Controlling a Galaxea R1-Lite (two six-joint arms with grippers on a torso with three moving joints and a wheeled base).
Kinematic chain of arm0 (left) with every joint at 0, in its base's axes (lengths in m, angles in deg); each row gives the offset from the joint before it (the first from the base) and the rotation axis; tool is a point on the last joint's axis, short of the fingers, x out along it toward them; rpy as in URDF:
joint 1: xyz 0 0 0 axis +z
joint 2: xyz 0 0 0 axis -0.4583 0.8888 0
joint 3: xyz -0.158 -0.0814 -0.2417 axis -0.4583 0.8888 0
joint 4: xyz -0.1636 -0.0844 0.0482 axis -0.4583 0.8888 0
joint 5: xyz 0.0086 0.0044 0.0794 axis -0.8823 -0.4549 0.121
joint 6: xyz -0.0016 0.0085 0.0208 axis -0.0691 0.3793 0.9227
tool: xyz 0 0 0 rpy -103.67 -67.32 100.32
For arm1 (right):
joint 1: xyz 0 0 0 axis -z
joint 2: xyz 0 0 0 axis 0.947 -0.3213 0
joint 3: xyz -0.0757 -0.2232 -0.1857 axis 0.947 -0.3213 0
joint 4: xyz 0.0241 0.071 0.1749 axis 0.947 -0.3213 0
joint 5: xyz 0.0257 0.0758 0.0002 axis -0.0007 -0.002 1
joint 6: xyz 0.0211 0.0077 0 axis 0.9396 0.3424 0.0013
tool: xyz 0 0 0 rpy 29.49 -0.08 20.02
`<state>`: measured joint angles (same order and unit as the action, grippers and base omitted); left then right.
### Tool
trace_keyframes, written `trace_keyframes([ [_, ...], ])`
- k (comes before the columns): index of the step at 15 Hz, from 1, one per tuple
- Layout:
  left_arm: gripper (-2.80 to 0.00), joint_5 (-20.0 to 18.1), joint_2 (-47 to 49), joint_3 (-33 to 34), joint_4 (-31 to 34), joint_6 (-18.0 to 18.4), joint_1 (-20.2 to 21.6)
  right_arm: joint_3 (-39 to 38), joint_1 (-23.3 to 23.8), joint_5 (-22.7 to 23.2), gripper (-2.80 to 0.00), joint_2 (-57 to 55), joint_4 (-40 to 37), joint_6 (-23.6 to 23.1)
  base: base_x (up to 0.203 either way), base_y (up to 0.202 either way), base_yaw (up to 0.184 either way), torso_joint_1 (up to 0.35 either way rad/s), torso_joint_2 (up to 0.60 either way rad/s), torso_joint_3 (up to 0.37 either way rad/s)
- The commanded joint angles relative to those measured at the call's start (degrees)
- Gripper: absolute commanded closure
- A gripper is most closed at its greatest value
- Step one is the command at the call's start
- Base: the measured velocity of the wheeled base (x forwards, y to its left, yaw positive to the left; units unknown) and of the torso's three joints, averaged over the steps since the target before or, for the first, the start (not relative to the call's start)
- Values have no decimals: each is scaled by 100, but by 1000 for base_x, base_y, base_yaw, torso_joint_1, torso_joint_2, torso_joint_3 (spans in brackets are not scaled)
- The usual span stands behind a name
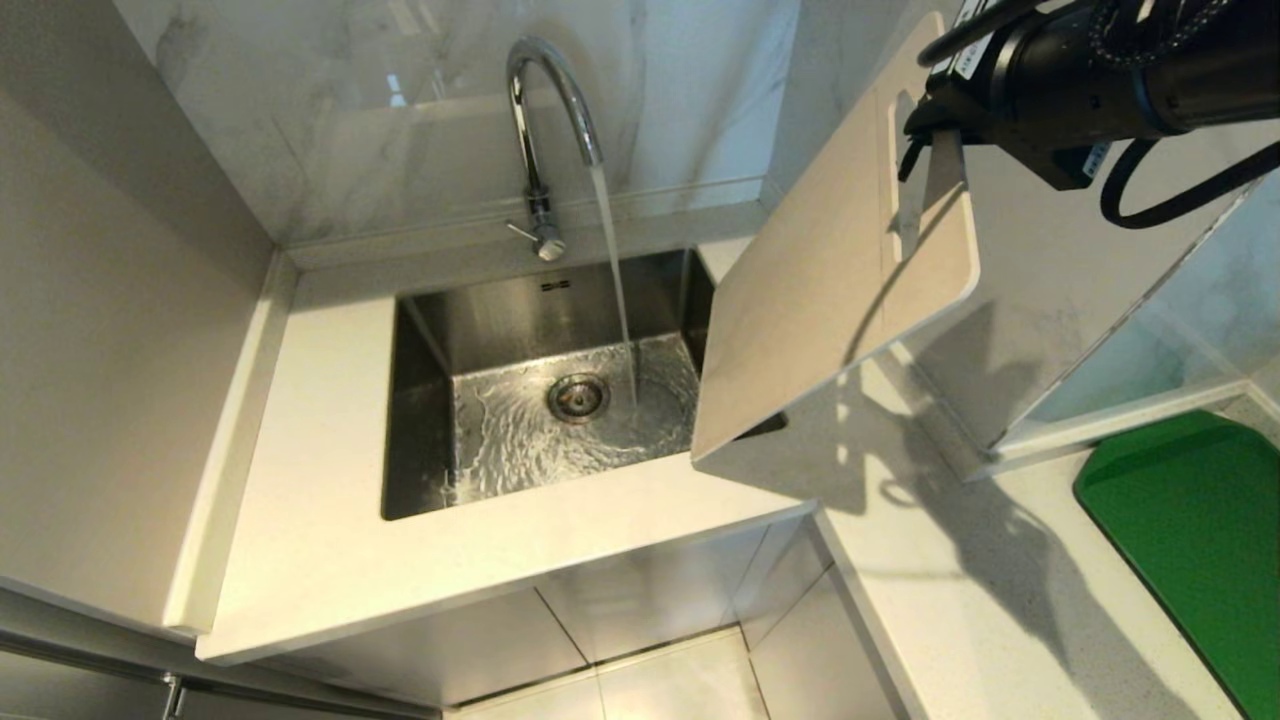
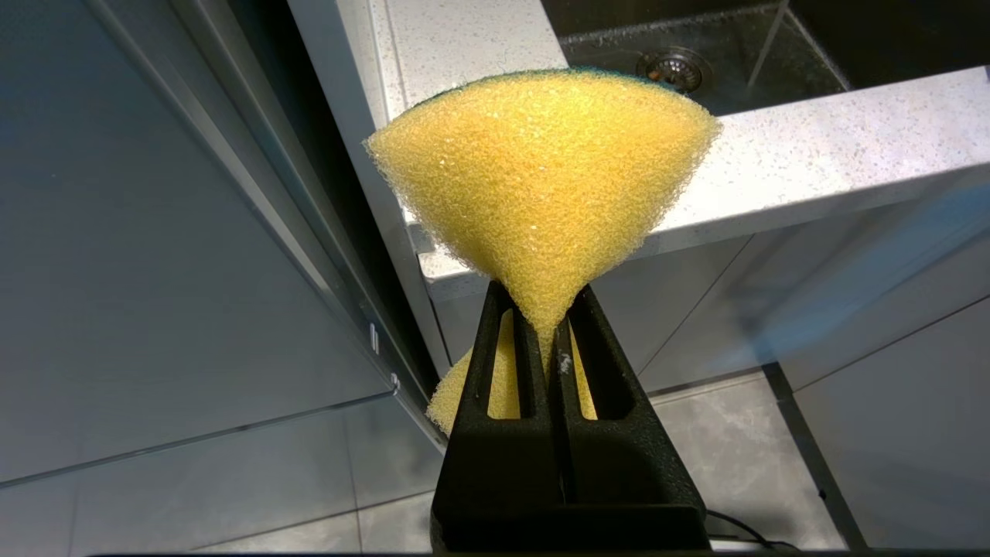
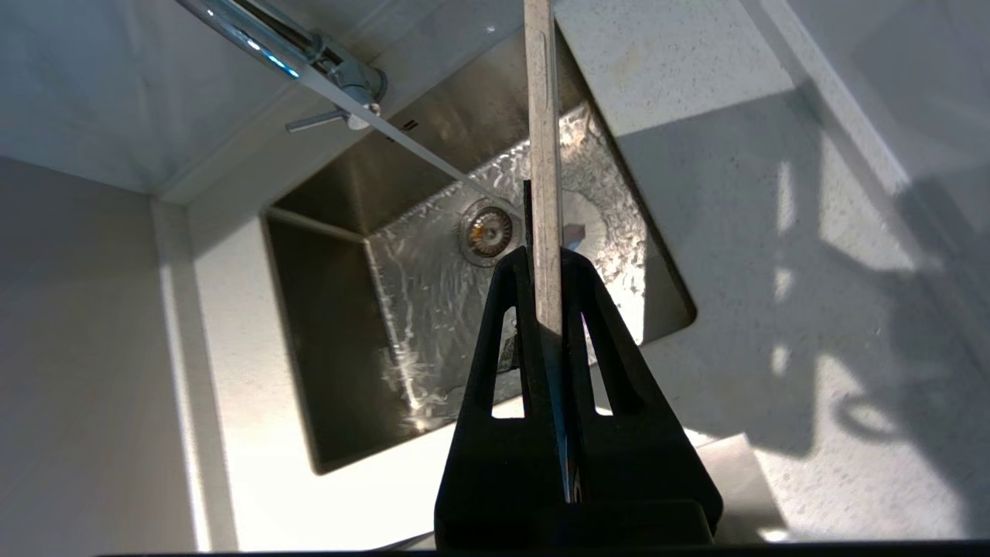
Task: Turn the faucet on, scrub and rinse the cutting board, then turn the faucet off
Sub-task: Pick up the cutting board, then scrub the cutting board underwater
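Note:
The chrome gooseneck faucet (image 1: 545, 110) runs a stream of water into the steel sink (image 1: 430, 400); its lever (image 1: 524, 232) sticks out at the base. My right gripper (image 1: 935, 135) is shut on the slot-handle end of the beige cutting board (image 1: 820, 300), which hangs tilted in the air over the sink's right edge, clear of the stream. In the right wrist view the board (image 3: 543, 155) shows edge-on between the fingers (image 3: 510, 309). My left gripper (image 2: 547, 325) is shut on a yellow sponge (image 2: 541, 170), low in front of the counter and outside the head view.
A green mat (image 1: 1200, 530) lies on the counter at the far right. A marble splashback (image 1: 400, 120) rises behind the sink, and a wall (image 1: 110, 350) closes the left side. Cabinet fronts (image 2: 812, 309) and tiled floor (image 2: 735, 464) lie below the counter edge (image 2: 773, 170).

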<state>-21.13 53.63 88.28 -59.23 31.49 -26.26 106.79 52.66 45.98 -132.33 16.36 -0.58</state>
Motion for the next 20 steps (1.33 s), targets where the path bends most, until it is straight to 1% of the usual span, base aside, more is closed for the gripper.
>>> trace_keyframes([
  [1, 0, 2, -21, 0, -2, 0, 4, -9, -3, -35, 0, 229, -196, 122, 0, 0, 0, 0, 0, 0],
  [5, 0, 2, -21, 0, -2, -6, 4, -10, 6, -46, 0, 409, -372, 178, 0, 0, 0, 0, 0, 0],
  [20, 0, 2, -21, 0, -2, -6, 4, -3, 5, -81, 0, 418, -320, 151, 0, 0, 0, 0, 0, 0],
])
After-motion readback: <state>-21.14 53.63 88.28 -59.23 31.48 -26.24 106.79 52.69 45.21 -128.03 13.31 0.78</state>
